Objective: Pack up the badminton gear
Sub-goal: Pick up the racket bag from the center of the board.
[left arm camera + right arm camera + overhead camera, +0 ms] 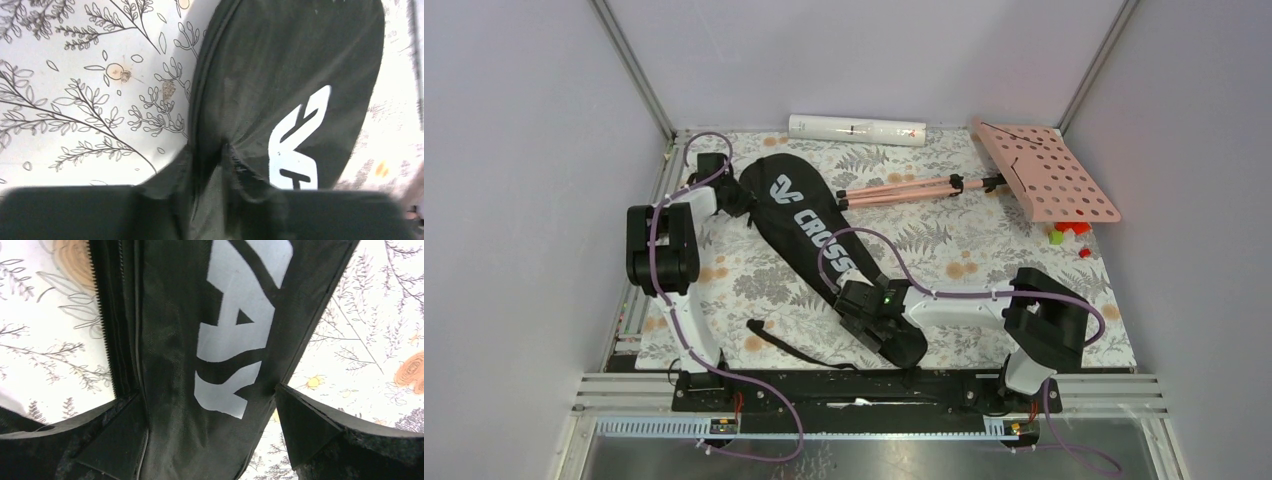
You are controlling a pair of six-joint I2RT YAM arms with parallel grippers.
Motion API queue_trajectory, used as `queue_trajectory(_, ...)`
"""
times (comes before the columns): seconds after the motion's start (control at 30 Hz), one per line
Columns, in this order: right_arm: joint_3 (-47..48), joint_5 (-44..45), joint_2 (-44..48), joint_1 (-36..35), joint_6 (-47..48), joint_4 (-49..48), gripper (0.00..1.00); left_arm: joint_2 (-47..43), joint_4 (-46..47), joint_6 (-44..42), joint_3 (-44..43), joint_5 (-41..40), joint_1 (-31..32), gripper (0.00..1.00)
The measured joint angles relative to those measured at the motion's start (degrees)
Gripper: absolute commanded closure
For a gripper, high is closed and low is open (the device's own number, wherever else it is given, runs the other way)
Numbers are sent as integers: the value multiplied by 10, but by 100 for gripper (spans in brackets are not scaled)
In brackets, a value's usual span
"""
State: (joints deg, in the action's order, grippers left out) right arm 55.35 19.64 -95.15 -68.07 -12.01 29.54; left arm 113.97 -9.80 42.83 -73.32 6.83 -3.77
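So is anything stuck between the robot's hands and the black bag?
Nothing visible. The left gripper pinches a fold of the bag at its wide end. The right gripper straddles the narrow end, its fingers on either side.

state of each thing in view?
bag: flat on the table, zipper side open
left pincer: shut on bag fabric, wide end
right pincer: open, straddling the bag's narrow end
white tube: lying by the back wall
music stand: tipped over, legs folded
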Motion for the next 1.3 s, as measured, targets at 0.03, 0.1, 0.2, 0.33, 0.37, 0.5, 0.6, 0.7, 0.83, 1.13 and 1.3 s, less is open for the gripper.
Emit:
queue_trajectory(0.03,0,2,0,4,0,0,0,0,2,5,2,6,-2,100)
queue_trajectory(0.1,0,4,0,10,0,0,0,0,11,11,4,21,-5,100)
queue_trajectory(0.2,0,5,4,17,11,-1,0,-11,29,17,17,25,-5,100)
queue_trajectory(0.33,2,2,21,19,60,-21,0,-68,16,32,64,9,-4,100)
queue_trajectory(0.37,5,1,26,19,77,-32,0,-88,3,36,75,4,-3,100)
queue_trajectory(0.5,23,-30,47,19,160,-111,0,-182,-60,53,118,-21,3,100)
queue_trajectory(0.6,40,-80,49,16,246,-195,0,-245,-118,68,141,-44,6,100)
queue_trajectory(0.7,62,-129,25,9,327,-270,0,-283,-190,83,143,-71,7,100)
queue_trajectory(0.83,107,-163,-45,-1,393,-326,0,-313,-248,99,149,-84,7,100)
queue_trajectory(1.13,123,-165,-104,-45,487,-367,1,-372,-324,131,167,-104,8,100)
queue_trajectory(1.3,141,-110,-157,-58,514,-390,14,-393,-342,135,176,-112,9,100)
